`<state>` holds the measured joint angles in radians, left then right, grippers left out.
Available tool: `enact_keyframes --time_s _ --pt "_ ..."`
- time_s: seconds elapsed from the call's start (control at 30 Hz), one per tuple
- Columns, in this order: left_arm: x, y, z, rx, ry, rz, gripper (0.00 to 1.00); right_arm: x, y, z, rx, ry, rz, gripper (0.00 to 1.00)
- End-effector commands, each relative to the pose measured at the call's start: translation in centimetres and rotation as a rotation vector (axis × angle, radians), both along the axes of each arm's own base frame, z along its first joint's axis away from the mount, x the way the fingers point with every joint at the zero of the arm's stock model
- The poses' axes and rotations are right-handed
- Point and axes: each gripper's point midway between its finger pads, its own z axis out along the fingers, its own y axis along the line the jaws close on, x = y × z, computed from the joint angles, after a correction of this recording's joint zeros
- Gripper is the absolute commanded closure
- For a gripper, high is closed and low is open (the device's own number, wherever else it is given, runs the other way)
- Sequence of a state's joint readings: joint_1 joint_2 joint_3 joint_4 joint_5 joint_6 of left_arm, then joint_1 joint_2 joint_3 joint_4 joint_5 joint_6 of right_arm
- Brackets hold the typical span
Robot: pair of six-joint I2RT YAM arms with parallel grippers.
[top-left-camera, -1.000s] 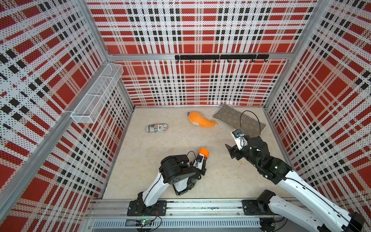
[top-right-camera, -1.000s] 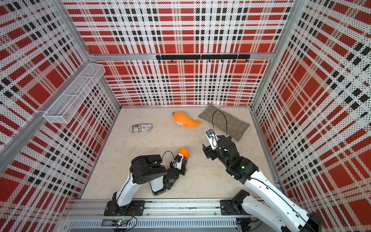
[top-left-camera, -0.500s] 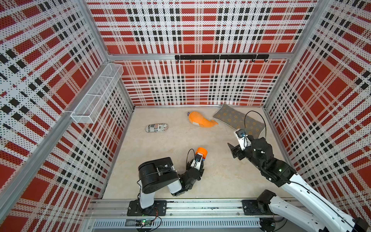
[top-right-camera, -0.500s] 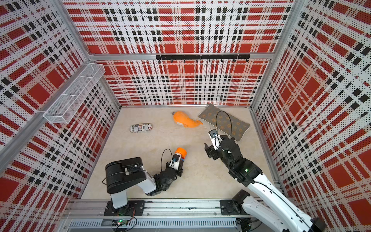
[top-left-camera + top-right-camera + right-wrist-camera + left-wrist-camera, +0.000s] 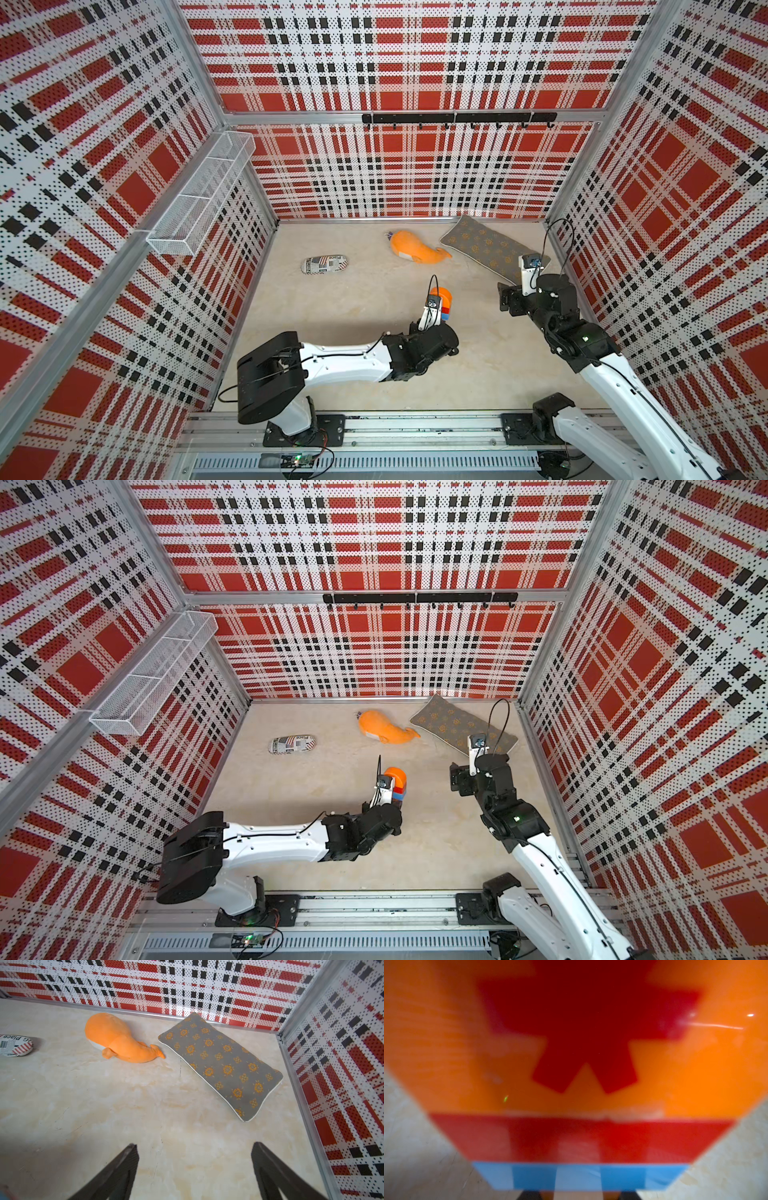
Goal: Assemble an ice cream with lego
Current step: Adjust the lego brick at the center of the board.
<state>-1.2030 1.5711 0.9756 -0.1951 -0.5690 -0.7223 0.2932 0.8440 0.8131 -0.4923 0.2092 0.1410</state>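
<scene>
Since a second ago my left arm has unfolded: the elbow that was bunched beside the wrist now lies out toward 9 o'clock with the forearm low and flat. The ice cream point(image 5: 444, 300) has shifted slightly toward 1 o'clock with it. My right arm has backed off toward 3 o'clock, jaws a touch wider. Now my left gripper point(image 5: 579, 1198) is clamped on the ice cream below its blue layer. Only my dark fingers point(image 5: 529, 1196) show at the frame edge in the left wrist view, and the stem barely shows. The ice cream fills that view, blurred: blue layer nearest my fingers, red layer next, rounded orange top with a red asterisk farthest. In both top views it sits just off the centre of the table point(image 5: 332, 316) toward 2 o'clock, orange end toward 12 o'clock. I can't tell whether its foot touches the table. My right gripper point(image 5: 195, 1167) has its jaws apart with nothing between them, over bare table at 3 o'clock of the ice cream and well apart from it. The plush whale point(image 5: 415, 251) lies at 12 o'clock. Just beside its tail a grey flowered cushion point(image 5: 486, 249) runs into the 1 o'clock corner. A printed pouch point(image 5: 324, 264) lies at 10 o'clock, apart from everything. A wire basket point(image 5: 199, 199) hangs on the 9 o'clock wall.
</scene>
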Motion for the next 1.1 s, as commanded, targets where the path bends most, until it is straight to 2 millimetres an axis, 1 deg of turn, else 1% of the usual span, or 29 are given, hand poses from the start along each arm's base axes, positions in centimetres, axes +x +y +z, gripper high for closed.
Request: enact_keyframes --time_s 0.0,0.07,0.1,0.17,0.27,0.37,0.5,0.67,0.8,0.93,1.03,1.07 --pt "-2.0 3.1 -2.7 0.081 0.273 0.037 0.69 0.7 -0.2 -0.4 0.061 0.051 0.007 0.11" --pt "-1.9 3.3 -3.4 0.076 0.342 0.028 0.69 0.9 -0.4 -1.5 0.06 0.083 0.001 0.11" --pt "-1.6 3.7 -4.0 0.075 0.376 0.028 0.69 0.7 0.1 -2.1 0.07 0.105 0.03 0.11" --pt "-0.7 4.6 -5.7 0.081 0.449 0.026 0.69 0.8 -0.2 -2.7 0.069 0.12 0.026 0.11" --pt "0.6 5.8 -8.3 0.093 0.563 0.024 0.69 1.0 -0.3 -3.1 0.08 0.131 0.035 0.11" --pt "1.8 6.5 -10.0 0.137 0.623 0.019 0.69 1.1 -0.2 -3.1 0.091 0.132 0.044 0.11" --pt "2.5 7.7 -12.0 0.247 0.704 0.015 0.69 1.3 -0.1 -3.5 0.095 0.148 0.05 0.11" --pt "2.9 8.1 -13.0 0.319 0.755 -0.007 0.69 1.4 -0.2 -3.9 0.102 0.151 0.051 0.11" --pt "2.4 9.1 -13.8 0.336 0.796 0.001 0.67 1.4 -0.2 -3.8 0.111 0.149 0.056 0.11" --pt "1.6 9.9 -14.6 0.361 0.837 0.013 0.59 1.4 0.0 -3.7 0.119 0.146 0.064 0.11" --pt "1.3 10.2 -15.1 0.377 0.852 0.022 0.49 1.4 0.0 -3.8 0.126 0.144 0.069 0.11" --pt "1.3 10.3 -15.1 0.384 0.855 0.026 0.48 1.3 0.1 -3.7 0.13 0.143 0.072 0.11"
